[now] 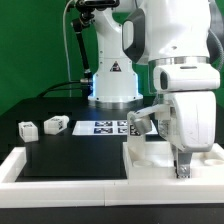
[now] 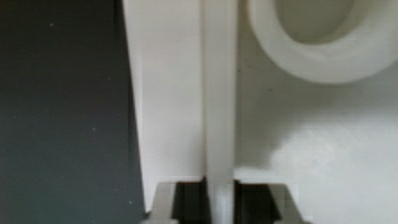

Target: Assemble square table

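The square table top (image 1: 148, 160) is a white slab lying at the front on the exterior view's right. My gripper (image 1: 182, 172) reaches down onto its edge. In the wrist view the gripper (image 2: 219, 202) straddles the top's raised rim (image 2: 217, 100), with a dark finger (image 2: 185, 203) pressed against each side of it. A round corner socket (image 2: 329, 40) shows just beyond the rim. Two short white legs with tags (image 1: 27, 128) (image 1: 55, 125) lie on the black surface on the exterior view's left. Another tagged white piece (image 1: 141, 122) sits partly hidden behind my hand.
The marker board (image 1: 104, 127) lies flat mid-table in front of the arm's base (image 1: 113, 85). Long white bars (image 1: 60, 188) edge the black surface at the front and on the exterior view's left. A green wall stands behind.
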### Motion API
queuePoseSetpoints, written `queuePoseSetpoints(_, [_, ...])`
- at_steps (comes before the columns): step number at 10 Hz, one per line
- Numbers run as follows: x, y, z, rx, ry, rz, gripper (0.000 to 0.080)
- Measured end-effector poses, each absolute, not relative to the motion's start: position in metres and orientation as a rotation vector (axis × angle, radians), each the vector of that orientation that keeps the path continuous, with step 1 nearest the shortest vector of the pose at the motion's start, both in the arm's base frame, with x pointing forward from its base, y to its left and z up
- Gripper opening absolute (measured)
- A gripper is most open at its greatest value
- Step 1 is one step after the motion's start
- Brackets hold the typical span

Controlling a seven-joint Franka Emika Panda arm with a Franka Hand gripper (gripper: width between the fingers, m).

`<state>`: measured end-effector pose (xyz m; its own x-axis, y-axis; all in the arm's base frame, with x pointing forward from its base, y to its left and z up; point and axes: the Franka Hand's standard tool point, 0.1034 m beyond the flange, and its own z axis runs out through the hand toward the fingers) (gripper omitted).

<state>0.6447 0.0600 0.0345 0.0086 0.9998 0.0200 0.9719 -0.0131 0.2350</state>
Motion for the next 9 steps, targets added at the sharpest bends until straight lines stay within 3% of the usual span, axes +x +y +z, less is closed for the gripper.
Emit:
queuePoseSetpoints(1, [0.6445,0.0596,0.0341,2.116,2.092,0.270,0.0128])
queuePoseSetpoints(2, [0.6443,0.0593,0.0337,2.117,2.092,0.269,0.0346])
queuePoseSetpoints(3, [0.6442,0.0590,0.0334,2.118,2.091,0.269,0.0346])
queuePoseSetpoints(5, [0.6440,0.0585,0.0328,2.119,2.091,0.268,0.0593])
queuePoseSetpoints(9, [0.6437,0.0575,0.0321,2.121,2.090,0.266,0.0648])
